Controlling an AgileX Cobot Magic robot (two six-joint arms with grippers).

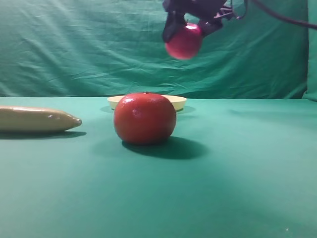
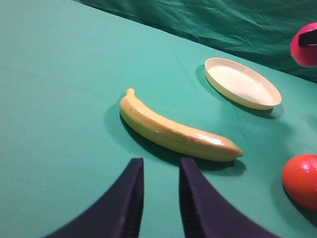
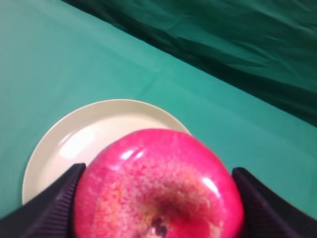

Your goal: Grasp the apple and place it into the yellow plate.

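Observation:
The glossy crimson apple [image 1: 184, 42] hangs high in the air with my right gripper [image 1: 186, 30] shut on it. In the right wrist view the apple [image 3: 158, 183] fills the space between the two dark fingers [image 3: 44, 208], dimple facing the camera. The pale yellow plate [image 3: 74, 144] lies on the cloth below and slightly left of it. In the high view the plate [image 1: 179, 102] sits at the back, partly hidden by a round fruit. My left gripper [image 2: 161, 164] hovers low near the banana, its jaws a narrow gap apart with nothing between them. The apple [image 2: 304, 44] also shows at the right edge.
An orange-red round fruit [image 1: 144, 118] stands on the green cloth in front of the plate. A long tan banana [image 2: 173, 131] lies to the left, between the left gripper and the plate [image 2: 242, 82]. A green curtain [image 1: 74, 49] closes off the back.

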